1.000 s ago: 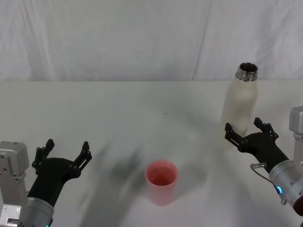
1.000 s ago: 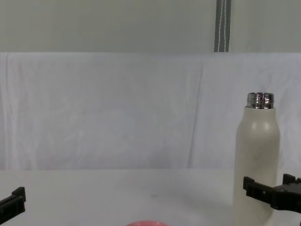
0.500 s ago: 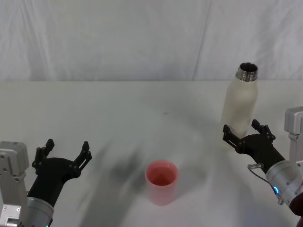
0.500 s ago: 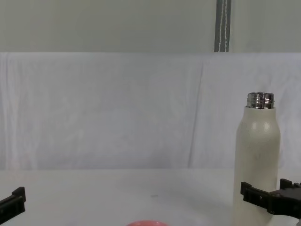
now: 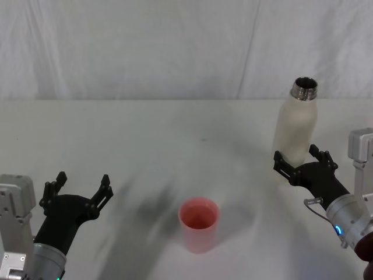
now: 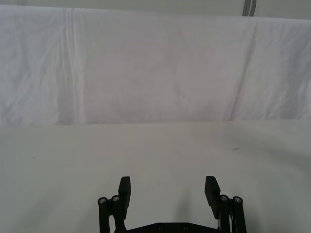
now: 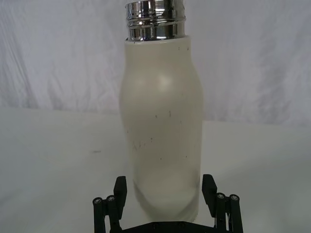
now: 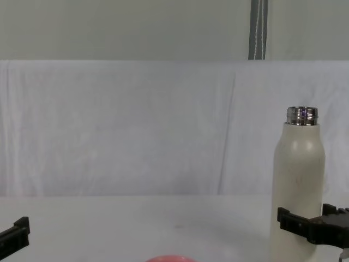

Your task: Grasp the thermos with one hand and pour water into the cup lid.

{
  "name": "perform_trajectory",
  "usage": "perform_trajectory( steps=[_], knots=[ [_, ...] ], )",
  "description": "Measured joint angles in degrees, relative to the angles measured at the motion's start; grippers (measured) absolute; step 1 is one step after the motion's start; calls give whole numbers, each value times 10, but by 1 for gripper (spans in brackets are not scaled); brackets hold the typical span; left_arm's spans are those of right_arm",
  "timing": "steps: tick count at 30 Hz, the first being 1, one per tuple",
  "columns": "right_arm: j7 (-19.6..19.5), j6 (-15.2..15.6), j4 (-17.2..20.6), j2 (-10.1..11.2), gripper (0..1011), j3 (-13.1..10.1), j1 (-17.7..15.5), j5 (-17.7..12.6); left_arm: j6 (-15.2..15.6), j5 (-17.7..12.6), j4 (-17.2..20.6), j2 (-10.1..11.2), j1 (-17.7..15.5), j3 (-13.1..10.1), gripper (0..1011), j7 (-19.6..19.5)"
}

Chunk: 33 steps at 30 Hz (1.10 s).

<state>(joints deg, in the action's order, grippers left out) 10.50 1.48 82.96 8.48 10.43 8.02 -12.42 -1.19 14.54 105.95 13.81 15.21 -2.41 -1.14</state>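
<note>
Upright on the white table (image 5: 145, 140), the thermos (image 5: 296, 125) stands at about two o'clock from the cup lid (image 5: 199, 224), well apart from it, its steel neck uncapped. Just short of the thermos's lower body sits the right gripper (image 5: 298, 163), its fingers spread wide, not yet around the bottle; the right wrist view shows the fingertips (image 7: 120, 187) framing the base, a sliver of gap on either side, not clamped. The pink cup lid rests mouth up near the table's front edge, roughly at six o'clock. Over at ten o'clock from the cup lid, the left gripper (image 5: 80, 190) hovers low with its fingers apart, holding nothing.
</note>
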Motion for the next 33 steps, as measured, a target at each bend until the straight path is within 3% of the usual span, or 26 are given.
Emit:
perform_trajectory(
  steps=[33],
  knots=[
    [6,-8,-65,-13,1000,7,54,8,0,0,0,0,0,0,1001,0]
  ],
)
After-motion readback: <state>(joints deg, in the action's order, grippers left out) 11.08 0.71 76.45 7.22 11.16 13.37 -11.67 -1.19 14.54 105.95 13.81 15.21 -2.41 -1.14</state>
